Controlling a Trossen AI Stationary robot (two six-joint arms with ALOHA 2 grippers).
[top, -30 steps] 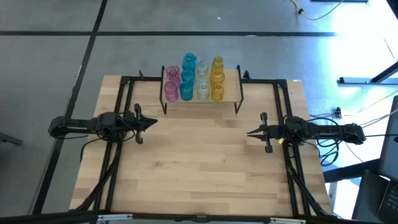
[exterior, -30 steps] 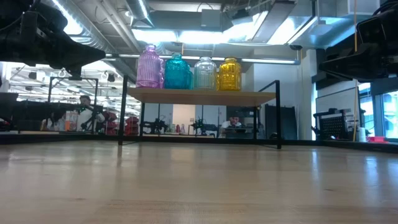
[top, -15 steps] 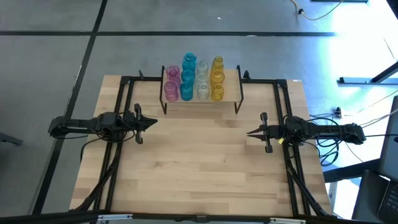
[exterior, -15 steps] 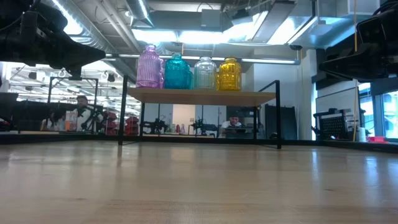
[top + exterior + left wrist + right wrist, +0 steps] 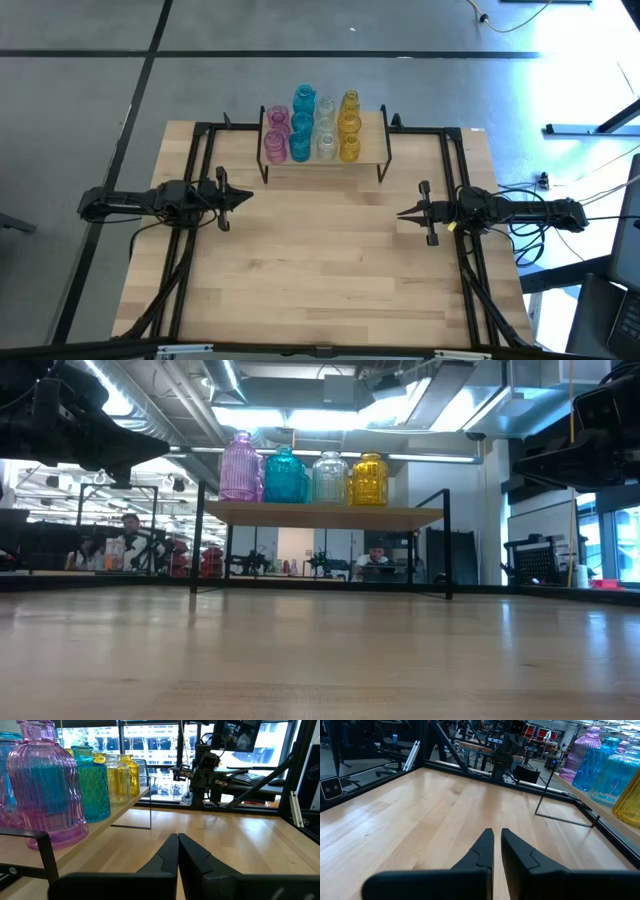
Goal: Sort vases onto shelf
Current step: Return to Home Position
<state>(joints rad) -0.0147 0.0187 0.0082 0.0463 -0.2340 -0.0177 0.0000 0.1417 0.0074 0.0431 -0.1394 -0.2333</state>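
Several glass vases (image 5: 312, 128) in pink, teal, clear and amber stand upright in rows on the shelf (image 5: 372, 135), a light-wood board on thin black legs at the table's far middle. The low view shows a pink vase (image 5: 240, 468), a teal one (image 5: 285, 476), a clear one (image 5: 329, 478) and an amber one (image 5: 369, 480) on the board (image 5: 320, 515). My left gripper (image 5: 250, 196) hovers at the table's left side, shut and empty. My right gripper (image 5: 400, 213) hovers at the right side, fingers nearly together, holding nothing.
A black metal frame (image 5: 200, 150) runs along the table's left, right and far sides. The bare wooden tabletop (image 5: 320, 260) spreads between the two arms and toward the near edge. People show in the room behind the table (image 5: 125, 540).
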